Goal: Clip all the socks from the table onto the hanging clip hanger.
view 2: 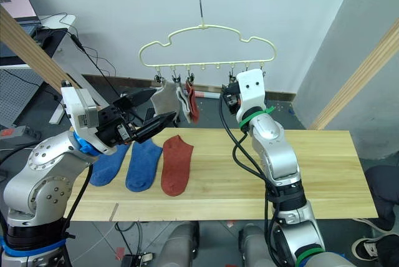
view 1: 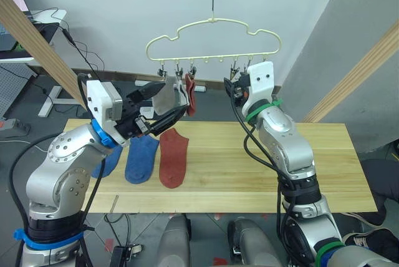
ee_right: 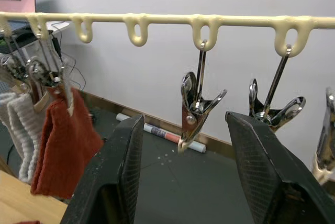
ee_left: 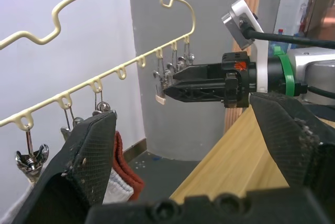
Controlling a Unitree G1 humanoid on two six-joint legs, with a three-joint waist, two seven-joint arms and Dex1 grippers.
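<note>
Silver-grey jointed arms, white wrist camera housings, 2 black-fingered grippers, black cables, blue and green bands.

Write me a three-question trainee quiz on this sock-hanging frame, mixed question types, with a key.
1. True or false: a red sock already hangs from the hanger.
2. How many socks lie on the table? A) two B) three C) five
3. Fill in: the right gripper is open, with a bare ____ between its fingers.

Key: 1 true. 2 B: two blue socks and one red sock. 3 clip.
</note>
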